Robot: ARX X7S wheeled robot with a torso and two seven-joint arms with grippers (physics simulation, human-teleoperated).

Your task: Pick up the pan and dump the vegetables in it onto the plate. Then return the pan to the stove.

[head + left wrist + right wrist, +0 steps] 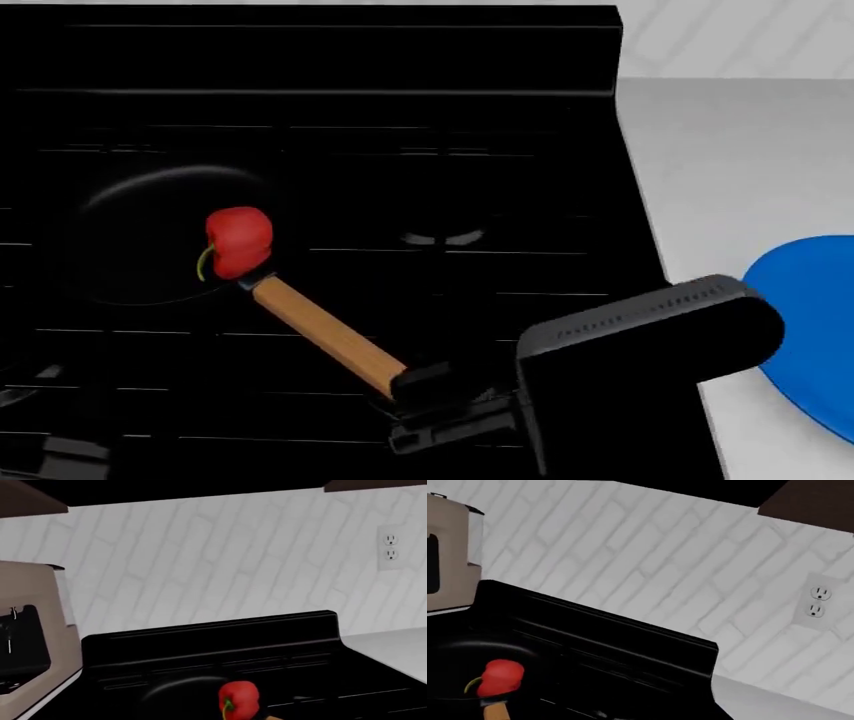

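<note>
The black pan sits on the left of the black stove. One red bell pepper lies in it by the root of the wooden handle. My right gripper is at the handle's near end, its dark fingers apart, one finger touching the end. The blue plate lies on the counter to the right, partly behind my right arm. My left gripper is a faint dark shape at the stove's front left. The pepper also shows in the left wrist view and the right wrist view.
White countertop runs right of the stove. A white brick wall with an outlet stands behind. A beige appliance stands left of the stove. The stove's raised back panel is behind the pan.
</note>
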